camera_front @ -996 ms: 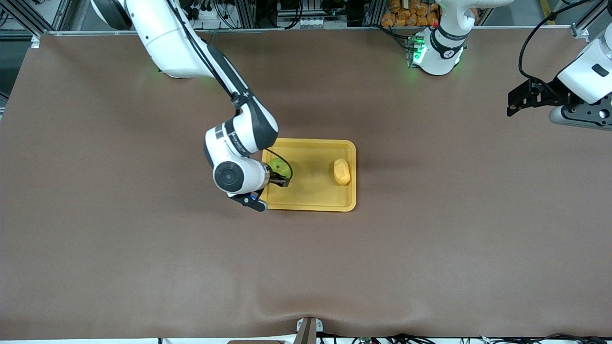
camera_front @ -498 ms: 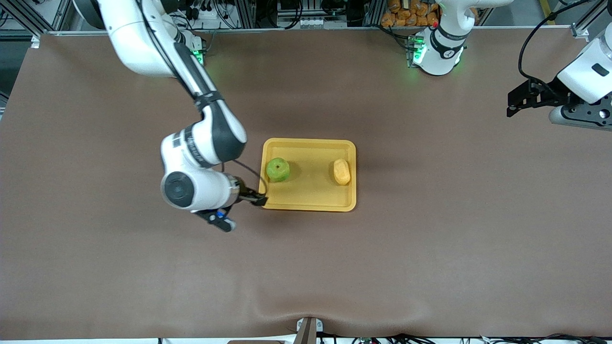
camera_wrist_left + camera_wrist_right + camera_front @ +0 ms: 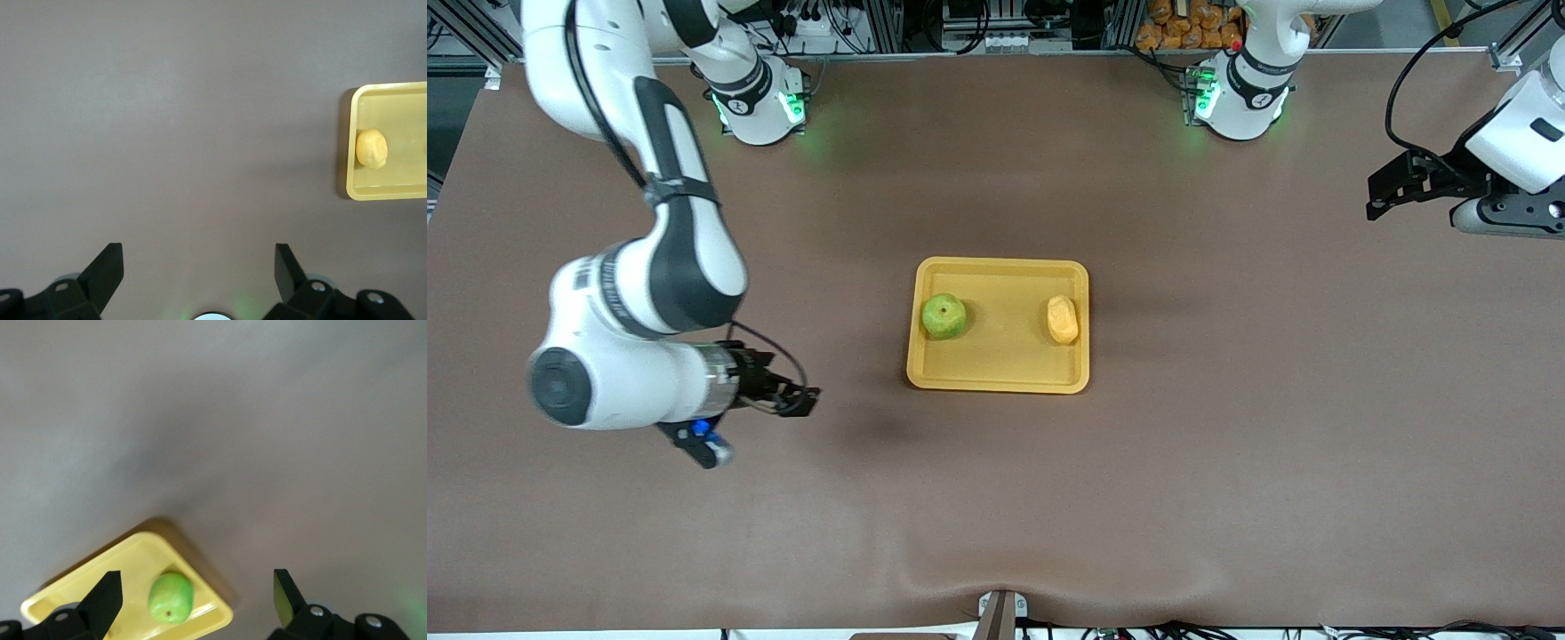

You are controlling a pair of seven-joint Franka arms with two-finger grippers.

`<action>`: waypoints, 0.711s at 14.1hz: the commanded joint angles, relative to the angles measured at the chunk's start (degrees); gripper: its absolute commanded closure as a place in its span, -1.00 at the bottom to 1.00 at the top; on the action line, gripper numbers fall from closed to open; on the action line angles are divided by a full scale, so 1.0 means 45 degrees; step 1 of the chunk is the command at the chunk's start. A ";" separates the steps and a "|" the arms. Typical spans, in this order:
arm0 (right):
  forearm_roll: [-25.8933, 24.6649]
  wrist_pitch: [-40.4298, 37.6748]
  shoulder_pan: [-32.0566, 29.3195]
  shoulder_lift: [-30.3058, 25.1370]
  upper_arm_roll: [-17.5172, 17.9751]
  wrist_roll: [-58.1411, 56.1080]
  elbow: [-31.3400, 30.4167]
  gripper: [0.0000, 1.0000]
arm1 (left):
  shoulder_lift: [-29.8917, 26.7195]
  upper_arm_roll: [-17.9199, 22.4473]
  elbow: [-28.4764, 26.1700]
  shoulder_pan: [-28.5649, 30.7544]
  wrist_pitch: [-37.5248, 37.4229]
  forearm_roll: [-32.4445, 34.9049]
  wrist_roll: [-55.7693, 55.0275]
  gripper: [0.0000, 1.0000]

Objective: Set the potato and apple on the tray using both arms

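On the tray (image 3: 996, 378) mid-frame sit apple (image 3: 943, 316) and potato (image 3: 1063, 319); my right fingers (image 3: 796, 400) and left fingers (image 3: 1392, 182) spread wide, empty, should retreat clear.

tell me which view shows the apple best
The front view: the whole apple sits unobstructed in the tray. The right wrist view also shows it, low in the frame. The left wrist view misses it entirely.

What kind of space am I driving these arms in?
Likely a robotics lab bench: brown-covered table, aluminium framing and cable bundles along its edge, and a yellow tray holding the test props.
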 commanded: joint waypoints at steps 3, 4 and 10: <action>-0.1287 -0.1192 -0.0802 -0.1279 0.0144 -0.0512 0.0341 -1.00 | 0.0075 -0.0059 0.0267 0.0046 -0.0073 0.0243 -0.0202 -1.00; -0.1268 -0.1447 -0.1114 -0.1513 0.0164 -0.1445 0.0360 -1.00 | 0.0075 -0.0059 0.0267 0.0085 -0.0073 0.0204 -0.0183 -1.00; -0.1559 -0.2875 -0.1449 -0.3464 0.0047 -0.4013 0.0283 -1.00 | -0.0023 -0.0098 0.0248 0.0046 -0.0209 0.0183 -0.0066 -1.00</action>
